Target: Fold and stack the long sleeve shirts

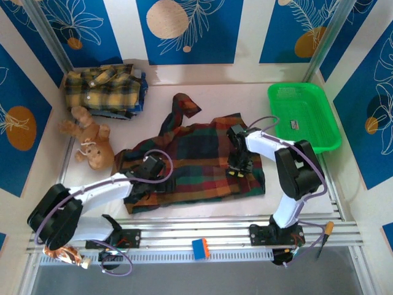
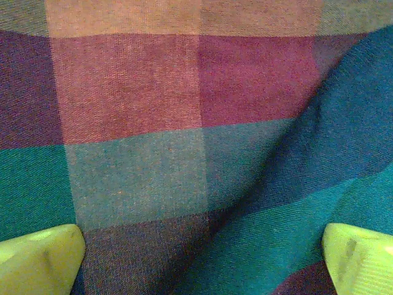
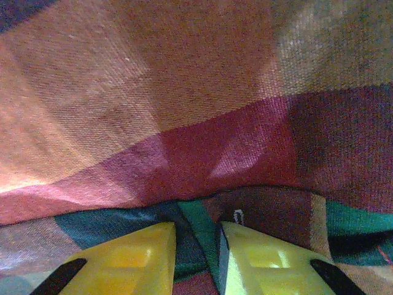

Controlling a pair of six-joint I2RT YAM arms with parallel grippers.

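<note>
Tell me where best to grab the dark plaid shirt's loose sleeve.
Take the sleeve near its cuff end, coming down from above and pinching across its width. It lies narrow, reaching from the dark plaid shirt toward the far edge, with bare table on both sides.

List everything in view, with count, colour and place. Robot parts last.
dark plaid shirt: 1, green, navy, red and orange, spread flat mid-table, one sleeve trailing to the far side
yellow plaid shirt: 1, yellow and black, folded in the far-left corner
folded cloth: 1, blue edge, under the yellow plaid shirt, type unclear
teddy bear: 1, brown, left edge, near side of the folded pile
basket: 1, green plastic, far right
small block: 1, blue and orange, on the near rail
table: 1, white
left claw: 1, yellow-green fingers, open, over the shirt's near-left part
right claw: 1, yellow fingers, part open, over the shirt's right side
</note>
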